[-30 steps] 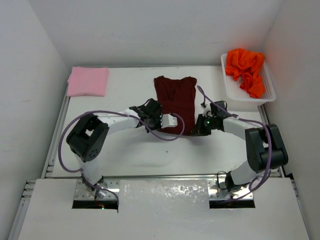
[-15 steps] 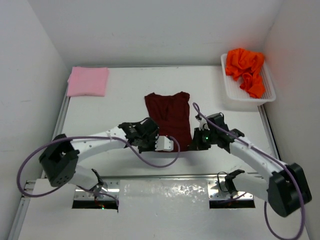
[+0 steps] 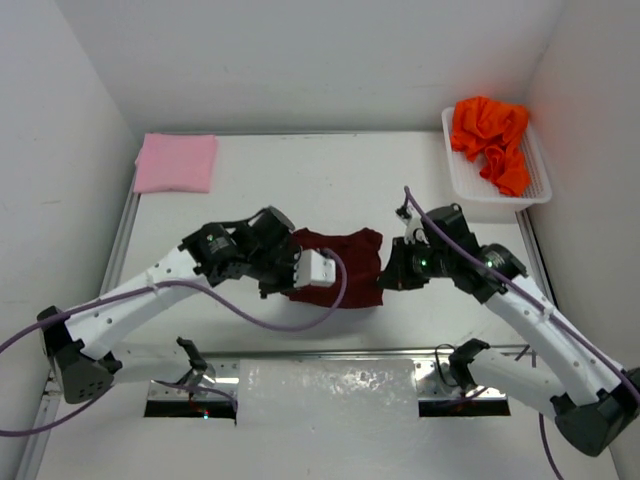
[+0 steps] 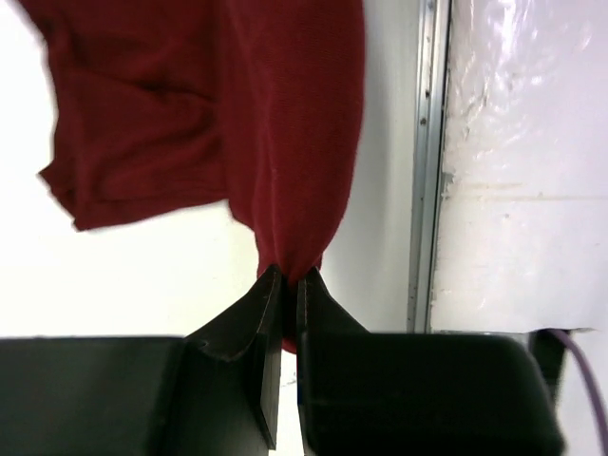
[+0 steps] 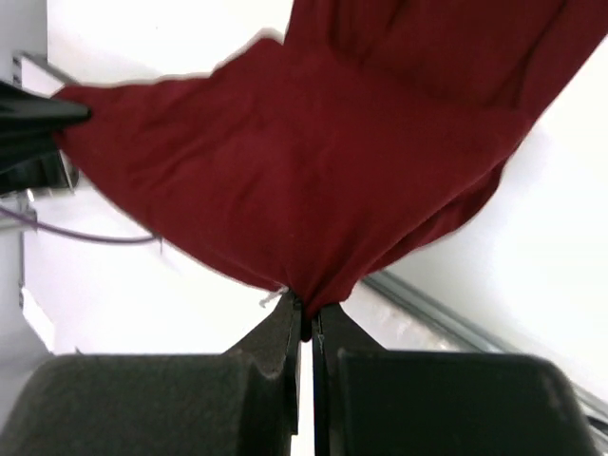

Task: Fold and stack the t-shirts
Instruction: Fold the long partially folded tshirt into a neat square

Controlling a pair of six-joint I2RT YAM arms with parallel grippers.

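The left gripper [image 4: 285,277] and right gripper [image 5: 306,309] each pinched an edge of the maroon t-shirt [image 3: 335,262], stretched between them over the tabletop [image 3: 250,190].

A light pink t-shirt [image 3: 176,163] lies folded flat, far left. A dark maroon t-shirt [image 3: 335,262] hangs sagging from two corners, centre near. A bright orange t-shirt [image 3: 490,135] sits crumpled, far right.

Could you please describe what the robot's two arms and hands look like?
The left arm and right arm have white links with bulky black joints. A purple cable runs along each: the left cable and the right cable. The left hand and right hand have dark, wedge-shaped fingers tapering to thin tips.
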